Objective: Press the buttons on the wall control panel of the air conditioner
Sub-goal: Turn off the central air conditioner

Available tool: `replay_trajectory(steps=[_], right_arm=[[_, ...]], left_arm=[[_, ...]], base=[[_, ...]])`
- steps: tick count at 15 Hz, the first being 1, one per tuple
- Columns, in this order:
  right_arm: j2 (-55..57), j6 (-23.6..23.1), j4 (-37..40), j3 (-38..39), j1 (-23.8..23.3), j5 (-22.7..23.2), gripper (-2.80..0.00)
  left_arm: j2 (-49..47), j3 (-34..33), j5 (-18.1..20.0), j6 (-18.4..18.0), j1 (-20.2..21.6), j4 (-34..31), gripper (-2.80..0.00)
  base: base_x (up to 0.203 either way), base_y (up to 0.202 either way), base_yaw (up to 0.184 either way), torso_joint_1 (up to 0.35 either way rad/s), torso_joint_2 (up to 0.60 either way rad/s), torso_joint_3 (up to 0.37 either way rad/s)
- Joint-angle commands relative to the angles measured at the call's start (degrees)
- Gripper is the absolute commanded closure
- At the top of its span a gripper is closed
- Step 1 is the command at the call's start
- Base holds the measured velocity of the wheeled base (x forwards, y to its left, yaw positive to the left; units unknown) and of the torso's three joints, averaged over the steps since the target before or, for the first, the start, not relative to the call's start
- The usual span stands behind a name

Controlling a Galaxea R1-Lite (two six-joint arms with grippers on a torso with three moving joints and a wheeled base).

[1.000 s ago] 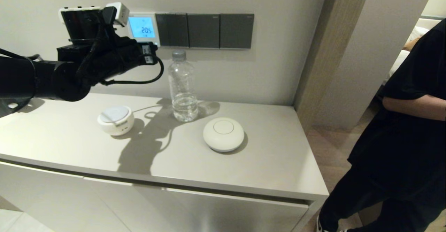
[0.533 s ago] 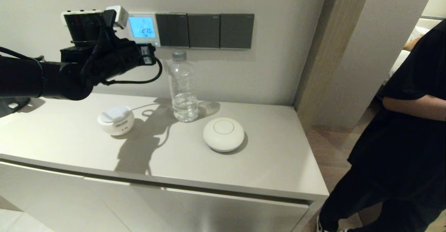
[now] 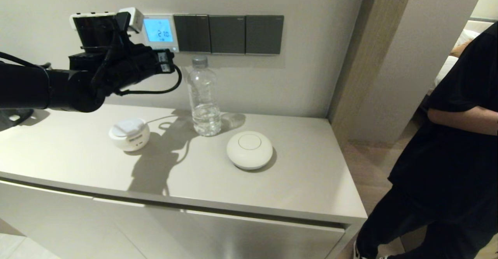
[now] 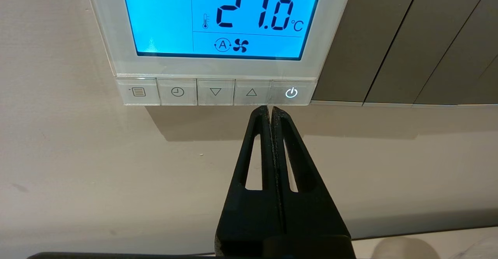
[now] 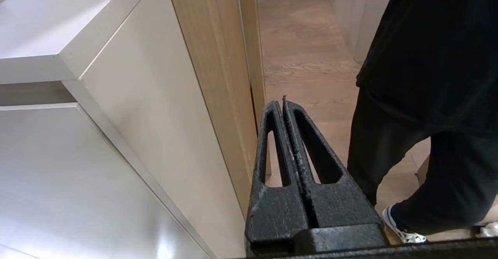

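The air conditioner's wall control panel (image 3: 158,30) is a white square plate with a blue lit screen reading 21.0 °C; it fills the top of the left wrist view (image 4: 218,21). The buttons (image 4: 216,92) form a row of several small keys under the screen, and the power key (image 4: 291,92) glows. My left gripper (image 3: 168,58) is shut and empty. Its fingertips (image 4: 269,109) sit just below the key row, under the line between the up-arrow key (image 4: 251,92) and the power key. I cannot tell whether they touch. My right gripper (image 5: 283,104) is shut, low beside the cabinet.
Dark grey switch plates (image 3: 227,34) adjoin the panel on the right. On the cabinet top (image 3: 311,181) stand a clear water bottle (image 3: 203,95), a small white round device (image 3: 129,134) and a white dome (image 3: 249,150). A person in black (image 3: 447,154) stands at the right.
The screen reading has gone from 20.5 to 21.0. My left arm has shifted slightly down and back from the wall, still shut.
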State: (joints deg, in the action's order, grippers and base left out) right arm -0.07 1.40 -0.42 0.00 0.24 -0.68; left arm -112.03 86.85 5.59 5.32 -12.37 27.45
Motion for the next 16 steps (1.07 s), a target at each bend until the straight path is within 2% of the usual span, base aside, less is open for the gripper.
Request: replay_trajectory(steps=[1, 16], right_arm=[[0.07, 0.0, -0.02, 0.18, 0.02, 0.06, 0.0], [0.07, 0.0, -0.02, 0.18, 0.02, -0.03, 0.0]], left_arm=[[0.54, -0.1, 0.04, 0.13, -0.02, 0.23, 0.0], [-0.39, -0.1, -0.14, 0.15, -0.46, 2.43, 0.0]], base=[[0.0, 0.0, 0.0, 0.0, 0.0, 0.0], [0.0, 0.0, 0.0, 0.0, 0.0, 0.0]])
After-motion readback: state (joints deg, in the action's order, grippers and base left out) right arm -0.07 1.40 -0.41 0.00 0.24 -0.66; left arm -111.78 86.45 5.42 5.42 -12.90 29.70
